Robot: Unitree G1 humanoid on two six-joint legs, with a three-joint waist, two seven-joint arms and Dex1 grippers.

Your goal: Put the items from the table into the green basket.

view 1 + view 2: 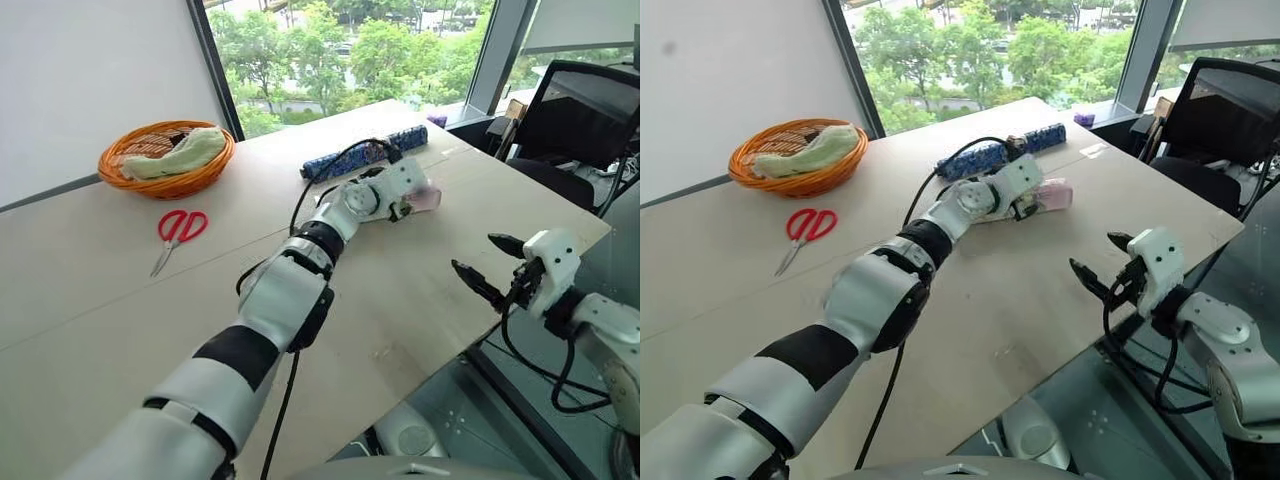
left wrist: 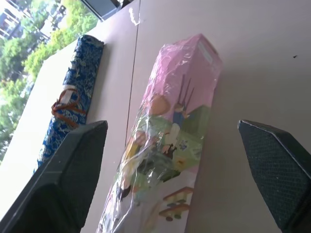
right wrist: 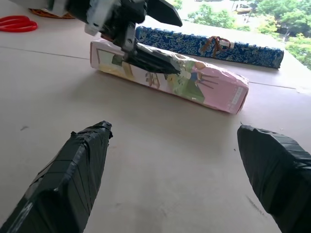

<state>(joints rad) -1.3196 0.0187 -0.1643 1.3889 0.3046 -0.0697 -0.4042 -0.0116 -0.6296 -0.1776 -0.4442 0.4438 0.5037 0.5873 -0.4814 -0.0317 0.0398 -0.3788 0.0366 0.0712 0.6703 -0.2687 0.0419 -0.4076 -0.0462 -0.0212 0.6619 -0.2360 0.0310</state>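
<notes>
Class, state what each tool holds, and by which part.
Nothing: the left tool straddles the pink printed plastic-wrapped packet with open fingers; the right tool is open.

No legible text, brand name, number or sign appears on any surface shown. The pale floral-printed flat packet (image 2: 175,141), wrapped in clear film, carries printed pictures in pink, green and orange but no readable lettering; a small pale rectangle near its far end may be a label, though nothing on it can be made out. The long blue patterned roll (image 2: 73,107) bears an ornamental pattern only, without characters.
</notes>
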